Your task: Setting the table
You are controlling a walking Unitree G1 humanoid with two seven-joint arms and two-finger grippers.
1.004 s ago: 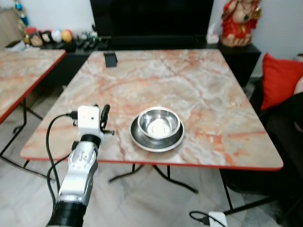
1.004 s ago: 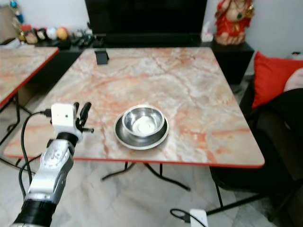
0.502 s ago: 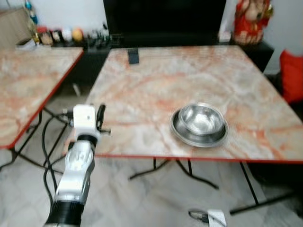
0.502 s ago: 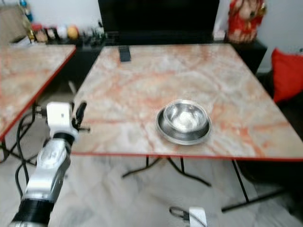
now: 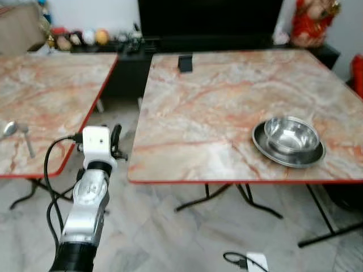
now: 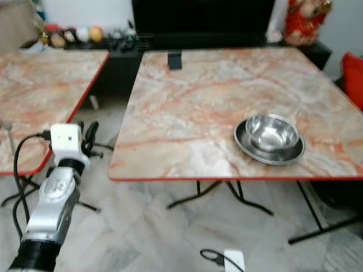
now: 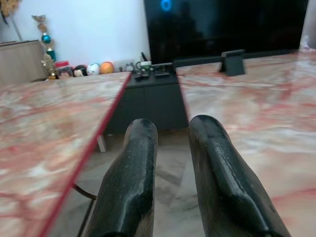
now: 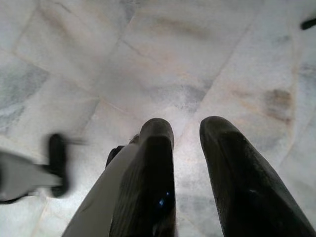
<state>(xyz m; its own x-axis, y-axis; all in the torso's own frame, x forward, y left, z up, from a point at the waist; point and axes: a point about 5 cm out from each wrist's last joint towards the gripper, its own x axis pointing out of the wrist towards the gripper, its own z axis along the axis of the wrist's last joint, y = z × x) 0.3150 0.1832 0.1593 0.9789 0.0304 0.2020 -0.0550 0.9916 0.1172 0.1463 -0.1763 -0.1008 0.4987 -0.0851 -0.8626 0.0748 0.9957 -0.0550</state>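
A steel bowl [image 5: 291, 134] sits in a steel plate [image 5: 266, 150] near the front edge of the right marble table [image 5: 215, 107]. A spoon [image 5: 10, 130] lies on the left marble table [image 5: 51, 96], close to its front edge. My left gripper [image 5: 117, 131] is raised over the gap between the two tables, at the right table's front left corner, far from the bowl. Its fingers [image 7: 140, 148] are shut with nothing between them. My right gripper [image 8: 185, 131] hangs idle over the tiled floor, shut and empty.
A small black stand [image 5: 185, 62] sits at the far edge of the right table. A dark TV console [image 5: 170, 45] with small ornaments runs behind both tables, with a red statue [image 5: 311, 22] at its right end. A cable and white box are part of my right gripper.
The camera has swung left: the bowl and plate now sit at the right of the picture, and the left table with the spoon has come into view. My left arm stays raised.
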